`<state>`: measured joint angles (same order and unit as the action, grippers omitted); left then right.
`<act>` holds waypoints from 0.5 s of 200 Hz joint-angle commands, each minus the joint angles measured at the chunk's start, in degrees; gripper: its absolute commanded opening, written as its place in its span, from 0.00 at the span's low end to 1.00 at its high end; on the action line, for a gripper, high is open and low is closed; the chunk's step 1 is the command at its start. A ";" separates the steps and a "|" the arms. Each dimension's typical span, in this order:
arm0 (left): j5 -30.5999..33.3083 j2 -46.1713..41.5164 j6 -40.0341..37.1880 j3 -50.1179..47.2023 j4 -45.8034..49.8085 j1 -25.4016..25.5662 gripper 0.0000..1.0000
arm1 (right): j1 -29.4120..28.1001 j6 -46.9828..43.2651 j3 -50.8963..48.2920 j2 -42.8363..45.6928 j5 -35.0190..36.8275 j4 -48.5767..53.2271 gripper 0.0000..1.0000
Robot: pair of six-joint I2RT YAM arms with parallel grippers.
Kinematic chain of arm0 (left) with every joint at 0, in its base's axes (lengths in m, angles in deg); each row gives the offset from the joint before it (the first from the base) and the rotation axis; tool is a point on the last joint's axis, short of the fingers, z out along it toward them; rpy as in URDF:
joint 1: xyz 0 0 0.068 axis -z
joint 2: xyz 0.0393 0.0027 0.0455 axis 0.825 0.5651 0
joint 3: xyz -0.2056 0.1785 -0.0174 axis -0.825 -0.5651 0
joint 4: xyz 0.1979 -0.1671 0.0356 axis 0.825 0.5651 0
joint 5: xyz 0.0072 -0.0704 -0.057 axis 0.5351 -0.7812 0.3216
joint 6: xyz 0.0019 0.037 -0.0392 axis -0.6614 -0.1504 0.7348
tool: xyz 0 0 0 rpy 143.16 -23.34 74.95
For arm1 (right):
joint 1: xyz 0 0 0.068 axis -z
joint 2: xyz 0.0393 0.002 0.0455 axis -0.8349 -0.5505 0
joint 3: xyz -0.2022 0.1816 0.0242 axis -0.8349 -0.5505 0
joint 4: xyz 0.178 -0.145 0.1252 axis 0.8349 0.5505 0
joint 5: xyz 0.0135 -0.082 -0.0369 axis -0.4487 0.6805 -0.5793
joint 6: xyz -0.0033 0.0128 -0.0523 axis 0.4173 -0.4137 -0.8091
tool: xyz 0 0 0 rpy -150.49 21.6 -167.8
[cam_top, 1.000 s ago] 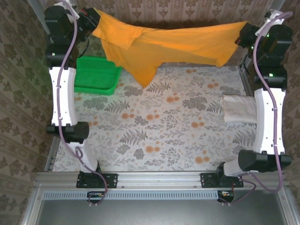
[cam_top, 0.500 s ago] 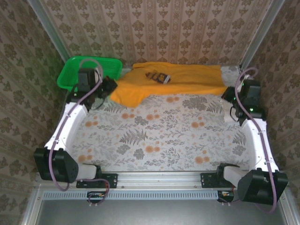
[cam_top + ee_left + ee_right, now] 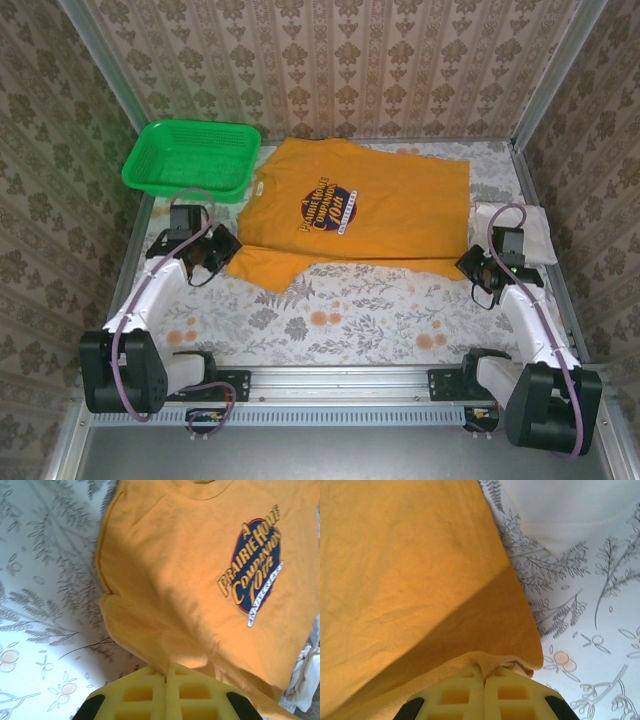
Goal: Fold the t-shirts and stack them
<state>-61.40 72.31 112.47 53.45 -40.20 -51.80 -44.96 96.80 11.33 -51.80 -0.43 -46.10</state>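
Orange tee flat; L end effector & R end effector clamped on it.

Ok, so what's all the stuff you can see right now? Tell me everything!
orange t-shirt: one, mustard-orange with a blue and white print, spread flat, print up, across the far half of the table.
white t-shirt: one, white, folded flat at the table's right edge, next to the orange one.
basket: one, green mesh, far left corner.
table: one, grey leaf and orange flower pattern, under everything.
left gripper: one, yellow pads, shut on the orange t-shirt's near left sleeve.
right gripper: one, yellow pads, shut on its near right corner.
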 commanded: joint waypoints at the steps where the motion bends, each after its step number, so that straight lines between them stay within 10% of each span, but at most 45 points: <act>1: -0.81 -2.24 0.32 -2.41 1.93 -1.10 0.00 | 0.29 3.78 -2.32 3.04 2.04 2.74 0.00; 91: -2.29 -2.30 -3.31 -8.10 4.58 -7.20 0.00 | -0.26 22.25 -12.30 20.63 -3.47 18.01 0.00; 100: -2.22 -2.43 -2.87 -8.62 4.28 -7.36 0.06 | -0.66 24.10 -13.75 23.55 -2.98 19.85 0.12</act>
<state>-63.61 70.75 110.70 46.15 -37.49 -57.99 -45.03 112.51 0.97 -33.75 -2.29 -35.02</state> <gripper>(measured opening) 0.045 0.056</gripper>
